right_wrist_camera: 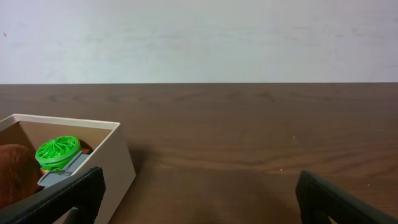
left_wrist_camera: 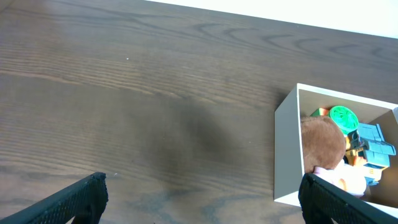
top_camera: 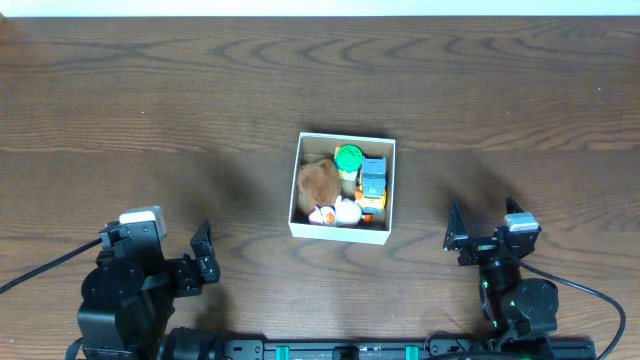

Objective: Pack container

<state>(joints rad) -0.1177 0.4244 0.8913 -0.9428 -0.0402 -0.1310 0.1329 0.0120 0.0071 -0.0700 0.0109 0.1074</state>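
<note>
The container [top_camera: 342,236], a small white-walled square box, sits at the table's middle. It holds a brown furry toy [top_camera: 318,181], a green round toy [top_camera: 349,158], a blue and grey vehicle toy [top_camera: 373,177] and a white and orange toy [top_camera: 338,212]. My left gripper [top_camera: 203,255] is open and empty, raised at the front left, away from the box. My right gripper [top_camera: 455,238] is open and empty at the front right. The box shows at the right of the left wrist view [left_wrist_camera: 287,149] and at the left of the right wrist view [right_wrist_camera: 115,162].
The dark wood table [top_camera: 150,110] runs to a pale wall at the far edge [right_wrist_camera: 199,37]. A black cable [top_camera: 40,268] trails from the left arm and another [top_camera: 600,298] from the right arm.
</note>
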